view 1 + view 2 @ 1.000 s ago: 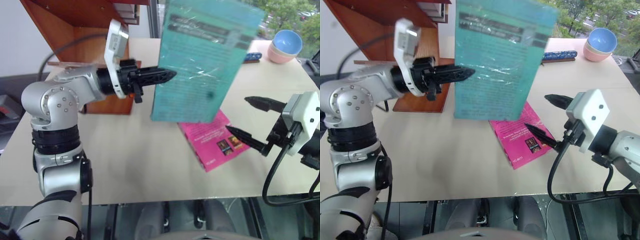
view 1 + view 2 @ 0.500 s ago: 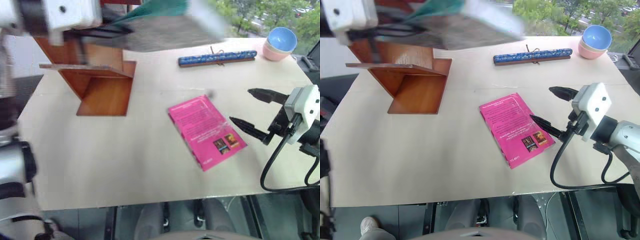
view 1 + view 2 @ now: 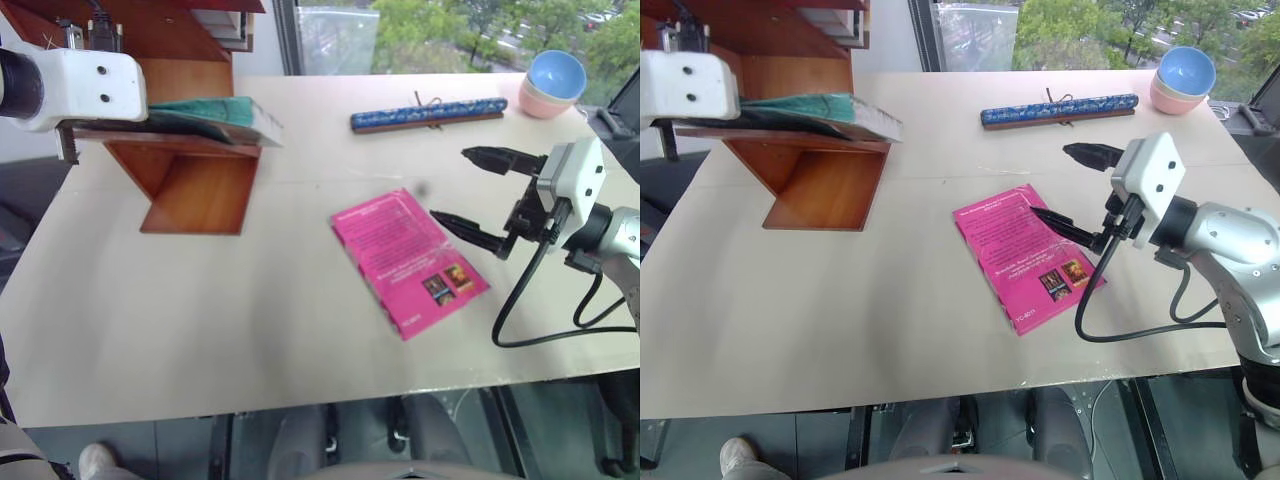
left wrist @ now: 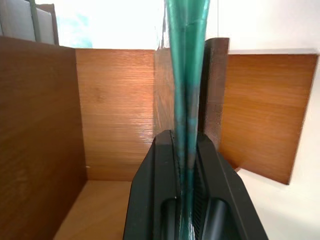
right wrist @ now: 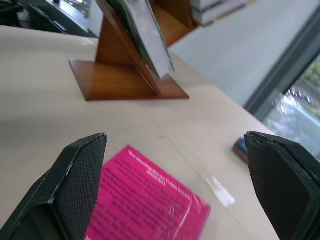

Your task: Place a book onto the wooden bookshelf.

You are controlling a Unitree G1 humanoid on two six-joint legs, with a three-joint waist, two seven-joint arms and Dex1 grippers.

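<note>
Left wrist view: thin teal-green plastic-wrapped book (image 4: 186, 75) clamped edge-on in left gripper (image 4: 189, 165), lying flat just over the thin board of the reddish-brown wooden bookshelf (image 3: 195, 175). Right gripper (image 3: 478, 192) spread wide, holding nothing, above the magenta-pink thin book (image 3: 410, 260) on the beige table (image 3: 250, 320).

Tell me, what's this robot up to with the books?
It is putting a book away. Its left gripper has its fingers shut on a thin teal-green book, held flat over the shelf board of the wooden bookshelf; whether the book already rests on the board cannot be told. The right gripper hangs open, holding nothing, above a magenta-pink book lying flat on the table. At the far edge lie a blue patterned stick and stacked bowls.
</note>
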